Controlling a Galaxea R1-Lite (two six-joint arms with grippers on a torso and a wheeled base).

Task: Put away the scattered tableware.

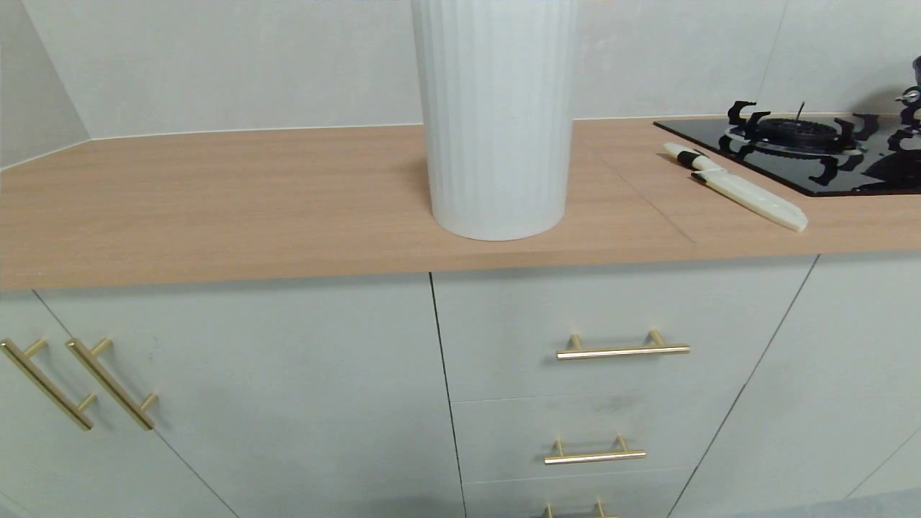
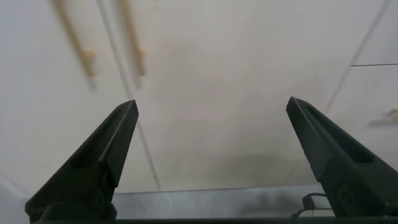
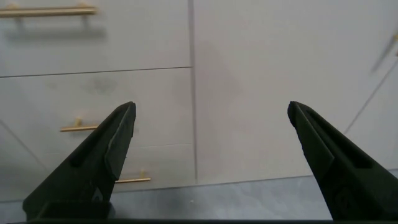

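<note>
While the white ribbed container point(image 1: 496, 115) stands upright on the wooden countertop point(image 1: 216, 201), close to its near edge, the knife point(image 1: 734, 185) lies flat on the same surface well to the right of it. The knife's pale handle, ringed by a black band, points to the far left, and its white blade runs towards the near right. It rests just beside the near-left edge of the black glass hob point(image 1: 849, 180), on which a black burner grate point(image 1: 799, 129) sits farther back. The container's top is cut off by the edge of the head view, so its contents cannot be told.

Below the countertop, pale cabinet fronts run across the scene. Two slanting gold handles point(image 1: 79, 385) show on the doors at the left, and under the container a stack of drawers carries a gold bar handle point(image 1: 622, 350) on the top one and a second handle point(image 1: 594, 455) on the next one down.

The left gripper point(image 2: 211, 102) is low in front of the cabinet doors, its dark fingers spread wide with nothing between them. The right gripper point(image 3: 211, 106) is likewise released and bare, facing the drawer fronts, with a strip of grey floor point(image 3: 249, 199) beneath it
</note>
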